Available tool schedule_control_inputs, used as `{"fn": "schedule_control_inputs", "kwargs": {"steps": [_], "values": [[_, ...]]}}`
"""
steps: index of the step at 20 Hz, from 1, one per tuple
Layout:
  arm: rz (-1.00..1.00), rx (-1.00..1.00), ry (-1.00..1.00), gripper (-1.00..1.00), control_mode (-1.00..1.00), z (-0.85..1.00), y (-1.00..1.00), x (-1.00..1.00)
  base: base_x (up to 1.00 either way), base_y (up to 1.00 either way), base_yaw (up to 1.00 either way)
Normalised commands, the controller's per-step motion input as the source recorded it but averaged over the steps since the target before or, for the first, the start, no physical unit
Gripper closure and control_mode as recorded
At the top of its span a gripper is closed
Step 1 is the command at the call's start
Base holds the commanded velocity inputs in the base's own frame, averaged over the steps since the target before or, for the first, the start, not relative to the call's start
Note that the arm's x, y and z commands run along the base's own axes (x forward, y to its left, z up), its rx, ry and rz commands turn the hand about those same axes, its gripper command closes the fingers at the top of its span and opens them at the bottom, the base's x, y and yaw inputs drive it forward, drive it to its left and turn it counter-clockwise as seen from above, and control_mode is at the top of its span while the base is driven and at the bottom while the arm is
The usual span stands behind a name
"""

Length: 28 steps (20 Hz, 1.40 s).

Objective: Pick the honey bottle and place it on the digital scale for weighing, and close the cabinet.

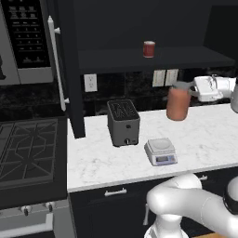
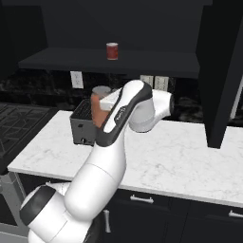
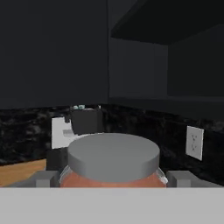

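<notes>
The honey bottle [image 1: 177,104], an orange-brown jar with a grey lid, is held up in my gripper above the white counter [image 1: 204,139], right of the toaster. My gripper [image 1: 187,89] reaches in sideways from the right at lid height. In the hand view the grey lid [image 3: 113,155] sits between my two fingertips [image 3: 46,178], which lie against the jar's sides with the jaws spread wide. The right base view shows the honey bottle [image 2: 98,108] partly behind my arm. The digital scale [image 1: 161,151] rests near the counter's front edge with nothing on it. The cabinet [image 1: 153,59] above stands open, its door [image 1: 69,69] swung out on the left.
A small red can [image 1: 148,49] stands on the cabinet's shelf. The dark toaster [image 1: 123,123] is left of the scale. A stove [image 1: 28,148] adjoins the counter on the left under a microwave [image 1: 25,37]. Another open cabinet door [image 2: 220,71] hangs at the right.
</notes>
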Motion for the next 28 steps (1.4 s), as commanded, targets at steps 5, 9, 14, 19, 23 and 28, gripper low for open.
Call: {"fn": "schedule_control_inputs", "kwargs": {"steps": [5,9,14,19,23,28], "values": [[0.14,0.00,-0.07,1.00,-1.00,-0.59,-0.06,0.05,0.00,0.00,0.00],[0.05,0.01,0.00,1.00,-1.00,-0.44,0.00,0.21,0.00,0.00,0.00],[0.02,0.00,0.00,1.00,-1.00,-0.51,0.00,0.15,0.00,0.00,0.00],[0.01,0.00,0.00,1.00,-1.00,-0.49,0.00,0.00,0.00,0.00,0.00],[0.00,0.00,0.00,1.00,-1.00,-0.48,0.11,0.12,0.00,0.00,0.00],[0.00,0.00,0.00,1.00,-1.00,-0.43,0.00,0.20,0.00,0.00,0.00]]}}
